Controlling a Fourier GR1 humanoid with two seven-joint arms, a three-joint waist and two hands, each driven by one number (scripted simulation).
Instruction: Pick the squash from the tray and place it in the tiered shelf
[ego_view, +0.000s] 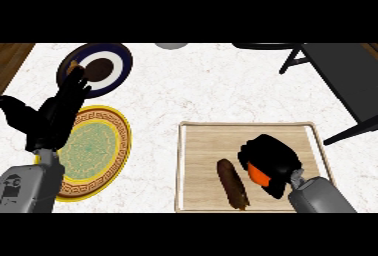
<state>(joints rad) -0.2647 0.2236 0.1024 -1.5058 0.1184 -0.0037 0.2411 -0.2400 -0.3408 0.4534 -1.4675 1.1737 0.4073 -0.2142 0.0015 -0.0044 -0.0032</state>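
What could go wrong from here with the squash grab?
1. The right robot hand hides most of the orange squash, so how well it is held can't be judged; it could slip on lifting.
2. A brown oblong item lies close beside it on the tray and may get nudged.
3. The dark shelf sits far up-right, a long carry.

squash (258, 173): mostly hidden under the right hand (272, 159); only an orange patch shows
shelf (347, 75): cut off by the right edge
yellow plate (100, 145): left part hidden behind the left hand (55, 112)
grey object (170, 45): cut off at the top, cannot tell what it is
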